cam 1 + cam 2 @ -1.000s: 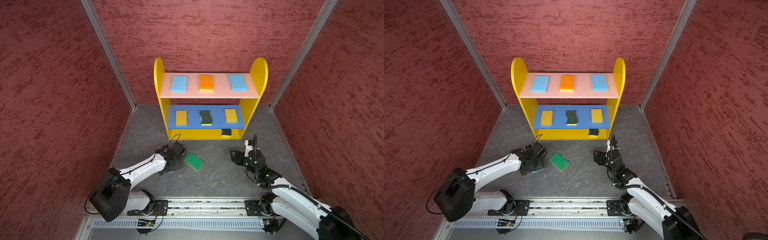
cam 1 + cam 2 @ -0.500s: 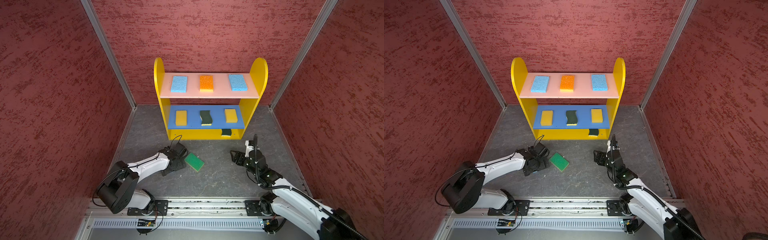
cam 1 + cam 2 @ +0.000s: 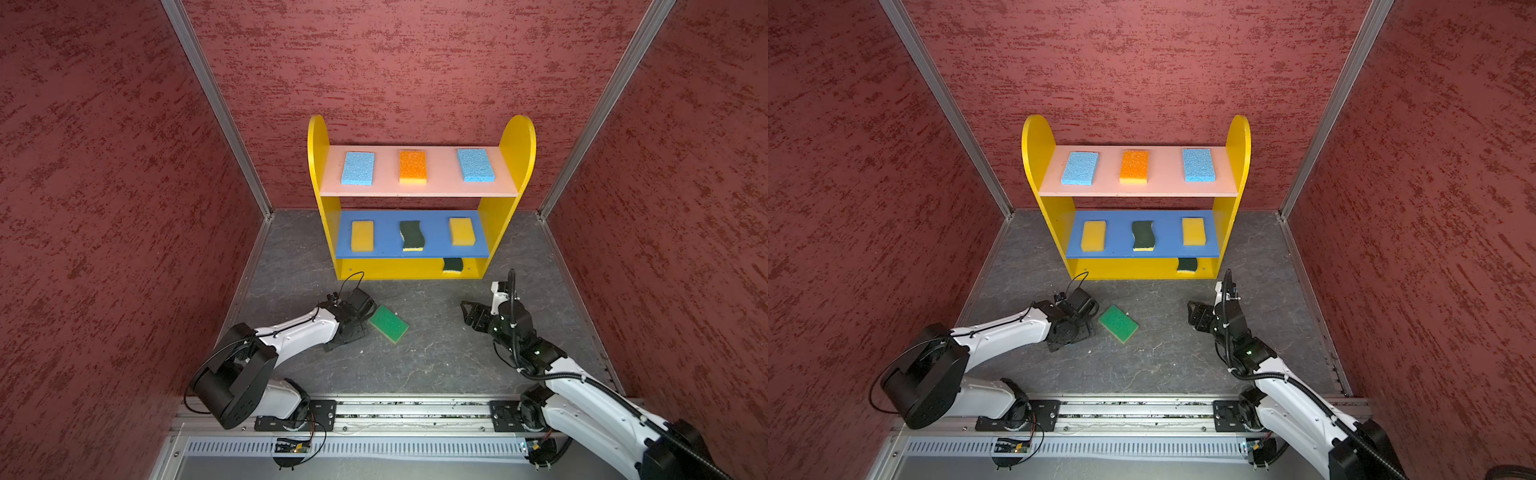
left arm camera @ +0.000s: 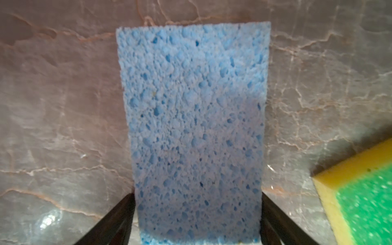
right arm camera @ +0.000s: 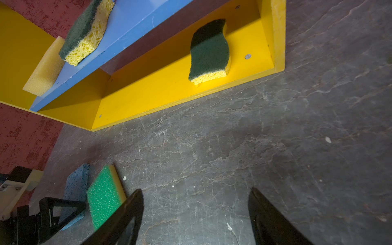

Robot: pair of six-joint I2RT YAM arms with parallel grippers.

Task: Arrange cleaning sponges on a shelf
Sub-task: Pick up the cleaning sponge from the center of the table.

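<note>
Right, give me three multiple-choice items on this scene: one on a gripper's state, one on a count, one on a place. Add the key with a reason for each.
1. The right gripper is:
A. open and empty
B. shut on a sponge
C. shut on nothing

2. Sponges lying on the shelf's blue middle board:
A. two
B. four
C. three

3. The bright green sponge lies:
A. on that board
B. on the floor beside the light blue sponge
C. in the right gripper

Key:
1 A: in the right wrist view its fingers stand wide apart with only bare floor between them.
2 C: two yellow sponges flank a dark green wavy sponge.
3 B: both top views show it in front of the shelf, and the right wrist view shows the blue one next to it.
</note>
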